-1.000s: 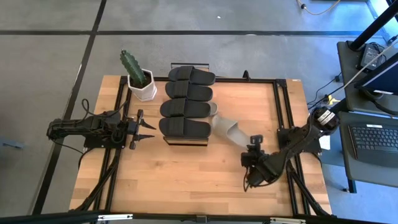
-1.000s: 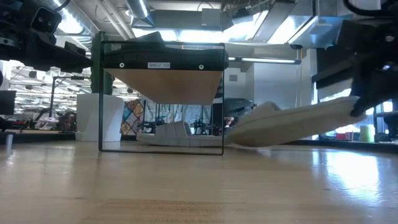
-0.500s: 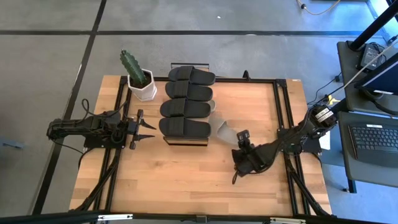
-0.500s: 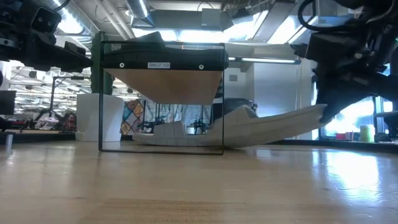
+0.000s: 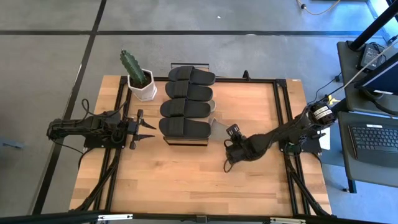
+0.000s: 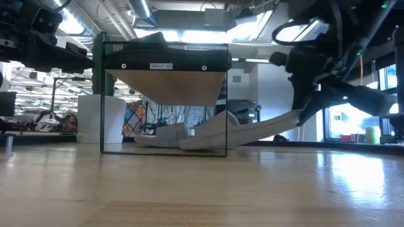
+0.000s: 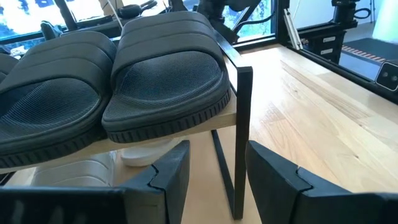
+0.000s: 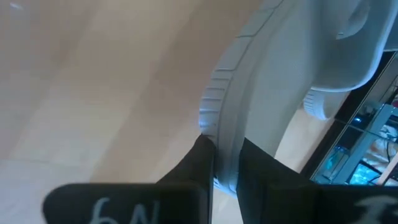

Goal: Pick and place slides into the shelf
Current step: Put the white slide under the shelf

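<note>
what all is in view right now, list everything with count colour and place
black slides: four, black, side by side on top of the shelf
grey-beige slides: two, light grey-beige; one going in under the shelf's top, held at its edge; one already underneath
shelf: one, light wood top and dark frame, middle of the table
cactus: one, green, in a white pot beside the shelf
table: one, light wood
left hand: open, waiting beside the shelf
right hand: shut on the grey-beige slide's edge

Shelf (image 5: pixel 186 140) underside crowded by grey slides (image 6: pixel 208 133); bare table (image 5: pixel 186 180) in front.
</note>
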{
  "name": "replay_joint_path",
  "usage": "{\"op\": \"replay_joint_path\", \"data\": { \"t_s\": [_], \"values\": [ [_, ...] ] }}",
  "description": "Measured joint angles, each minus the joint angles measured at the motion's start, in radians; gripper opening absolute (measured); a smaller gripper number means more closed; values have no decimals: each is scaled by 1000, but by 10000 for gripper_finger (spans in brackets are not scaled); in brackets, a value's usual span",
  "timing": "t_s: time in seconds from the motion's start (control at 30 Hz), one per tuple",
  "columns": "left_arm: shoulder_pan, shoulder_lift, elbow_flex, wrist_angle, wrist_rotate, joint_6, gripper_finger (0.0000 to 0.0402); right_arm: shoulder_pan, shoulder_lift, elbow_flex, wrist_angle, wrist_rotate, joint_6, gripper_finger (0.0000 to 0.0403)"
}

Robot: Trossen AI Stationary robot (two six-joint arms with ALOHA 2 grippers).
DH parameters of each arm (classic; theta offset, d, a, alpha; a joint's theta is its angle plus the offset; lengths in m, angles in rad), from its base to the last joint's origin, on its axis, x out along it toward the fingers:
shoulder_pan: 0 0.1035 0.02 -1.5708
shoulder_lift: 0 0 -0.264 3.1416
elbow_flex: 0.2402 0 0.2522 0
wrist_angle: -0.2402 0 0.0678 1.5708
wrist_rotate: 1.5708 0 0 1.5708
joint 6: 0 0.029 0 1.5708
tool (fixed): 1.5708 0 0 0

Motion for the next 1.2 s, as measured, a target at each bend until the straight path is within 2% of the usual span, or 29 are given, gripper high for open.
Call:
{"op": "replay_joint_path", "data": {
  "t_s": [0.2,0.43,0.7,0.9,1.07,1.2],
  "values": [
    [0,0,0,0,-2,0,147,-79,0,-3,25,-1,-134,41],
    [0,0,0,-1,-45,18,147,-156,0,-152,236,1,-354,40],
    [0,0,0,-1,-73,94,147,-202,-49,-255,429,-26,-488,40],
    [0,0,0,-1,-87,106,147,-201,-60,-269,551,-36,-657,40],
    [0,0,0,-1,-105,106,147,-238,-60,-269,598,-46,-734,40],
    [0,0,0,-1,-105,106,147,-286,-60,-269,654,-98,-750,40]
  ]
}}
